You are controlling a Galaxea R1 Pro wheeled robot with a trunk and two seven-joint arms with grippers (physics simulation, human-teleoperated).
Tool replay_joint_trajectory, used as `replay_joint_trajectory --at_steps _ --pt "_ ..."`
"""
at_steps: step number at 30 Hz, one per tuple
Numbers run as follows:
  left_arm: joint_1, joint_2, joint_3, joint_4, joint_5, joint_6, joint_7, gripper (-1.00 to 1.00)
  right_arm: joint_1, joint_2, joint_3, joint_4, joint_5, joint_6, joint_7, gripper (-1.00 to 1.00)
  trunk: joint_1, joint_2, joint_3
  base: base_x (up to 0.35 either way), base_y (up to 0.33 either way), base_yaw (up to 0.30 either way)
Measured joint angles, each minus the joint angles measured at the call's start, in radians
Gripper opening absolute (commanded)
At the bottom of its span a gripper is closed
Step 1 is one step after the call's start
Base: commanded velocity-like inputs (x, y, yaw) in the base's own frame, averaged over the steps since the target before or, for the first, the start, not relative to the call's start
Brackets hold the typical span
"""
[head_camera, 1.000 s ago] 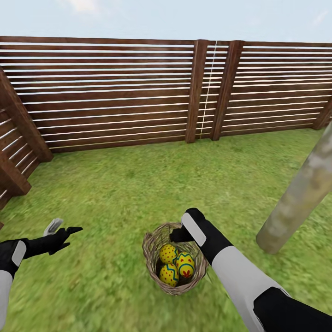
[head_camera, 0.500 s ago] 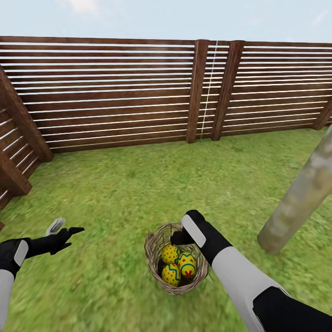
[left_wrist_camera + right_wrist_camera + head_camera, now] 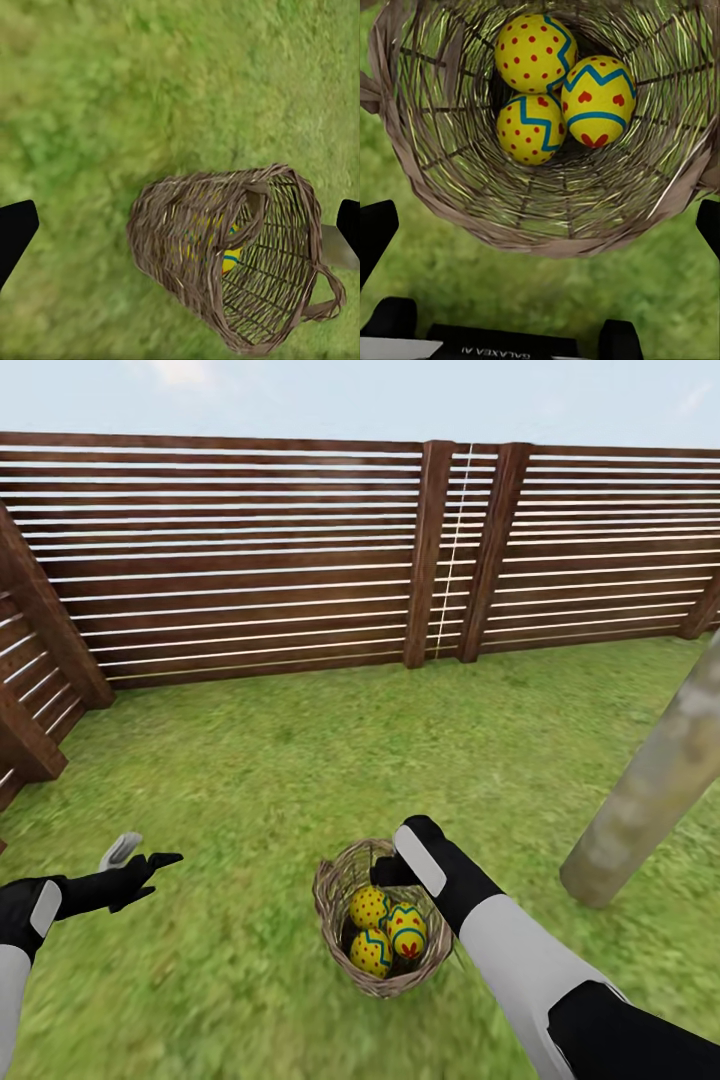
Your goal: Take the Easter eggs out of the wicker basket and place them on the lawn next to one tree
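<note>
Wicker basket (image 3: pixel 385 920) is rough brown open weave. The three eggs (image 3: pixel 555 86) look smooth and painted, slightly glossy. Fence (image 3: pixel 250 560) is dark slatted wood, tree trunk (image 3: pixel 650 790) mottled matte bark, lawn (image 3: pixel 300 760) shaggy grass.

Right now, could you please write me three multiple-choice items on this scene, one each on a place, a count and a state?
1. Where does the tree trunk stand relative to the wicker basket?
A. to its left
B. to its right
C. behind the fence

2. How many Easter eggs lie in the basket?
A. one
B. two
C. three

3. What does the right gripper hold?
A. nothing
B. an egg
C. a trowel

Answers: 1 B, the head view shows the trunk rightward; 2 C, the right wrist view shows three; 3 A, its fingers stand apart over the rim.
</note>
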Motion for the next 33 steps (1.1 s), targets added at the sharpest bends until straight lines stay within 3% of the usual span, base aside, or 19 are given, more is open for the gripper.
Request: replay_joint_trajectory --at_steps 12,21,26,33 --pt "0.0 0.001 -0.001 0.0 0.001 0.008 -0.013 1.0 -0.003 0.0 0.011 0.061 0.01 -0.069 0.001 1.0 0.046 -0.084 -0.038 0.0 0.0 0.0" --pt "0.0 0.014 0.002 0.0 0.006 0.023 -0.03 1.0 -0.012 0.0 0.015 0.07 0.012 -0.078 0.001 1.0 0.081 -0.147 -0.066 0.0 0.0 0.0" --pt "0.0 0.042 0.003 0.001 0.001 0.024 -0.158 1.0 -0.015 0.0 0.015 0.07 0.012 -0.079 0.0 1.0 0.1 -0.182 -0.081 0.0 0.0 0.0" --pt "0.034 0.109 0.004 0.002 -0.001 0.024 -0.441 1.0 -0.015 0.0 0.015 0.07 0.012 -0.109 0.001 1.0 0.127 -0.231 -0.103 0.0 0.0 0.0"
